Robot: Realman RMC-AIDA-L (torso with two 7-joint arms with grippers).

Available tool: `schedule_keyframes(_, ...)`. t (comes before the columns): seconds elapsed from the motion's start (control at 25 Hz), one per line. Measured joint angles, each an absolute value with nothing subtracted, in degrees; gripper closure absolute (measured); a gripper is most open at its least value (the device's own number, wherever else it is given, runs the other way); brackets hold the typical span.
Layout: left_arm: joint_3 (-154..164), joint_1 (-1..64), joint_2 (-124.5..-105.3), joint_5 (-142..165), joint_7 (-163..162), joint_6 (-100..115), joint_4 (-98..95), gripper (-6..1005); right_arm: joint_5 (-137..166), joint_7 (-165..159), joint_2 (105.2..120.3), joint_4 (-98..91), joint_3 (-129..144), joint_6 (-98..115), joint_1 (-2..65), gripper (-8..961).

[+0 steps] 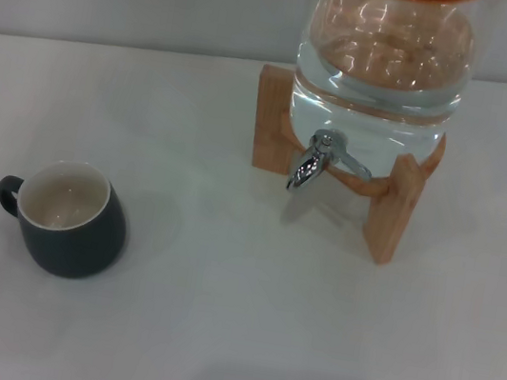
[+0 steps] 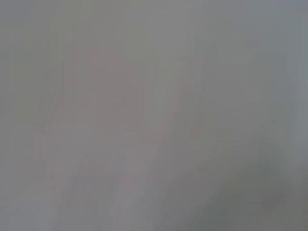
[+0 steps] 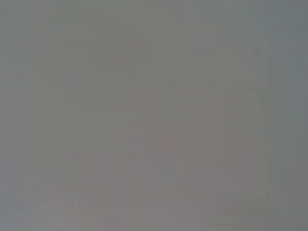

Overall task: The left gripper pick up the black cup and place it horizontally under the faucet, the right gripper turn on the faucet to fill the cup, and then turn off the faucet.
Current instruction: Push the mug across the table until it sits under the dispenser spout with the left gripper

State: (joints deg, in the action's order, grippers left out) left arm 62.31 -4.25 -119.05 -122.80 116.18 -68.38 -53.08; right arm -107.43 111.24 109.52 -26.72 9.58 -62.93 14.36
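The black cup (image 1: 70,222) looks like glazed ceramic: stiff, fairly heavy for its size, slippery and breakable, so I judge its rim wall or its small loop handle the best hold. It is squat, dark outside and cream inside, standing upright on the white tabletop (image 1: 242,323), well apart from the chrome faucet (image 1: 311,161) under the glass jar (image 1: 384,66). Neither gripper is in view, so the state of their jaws cannot be told
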Motion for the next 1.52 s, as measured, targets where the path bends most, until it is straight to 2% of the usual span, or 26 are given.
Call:
schedule_keyframes(0.76,62.2,-3.5,-119.0,-122.4,116.6,-66.6,-52.2,121,-107.7,111.3,109.77,-26.9,9.7,-62.9,14.4,109)
schedule_keyframes(1.52,60.8,4.6,-119.05,-116.5,119.3,-63.2,-41.5,120,-107.8,111.1,109.62,-27.0,9.6,-62.9,14.6,110)
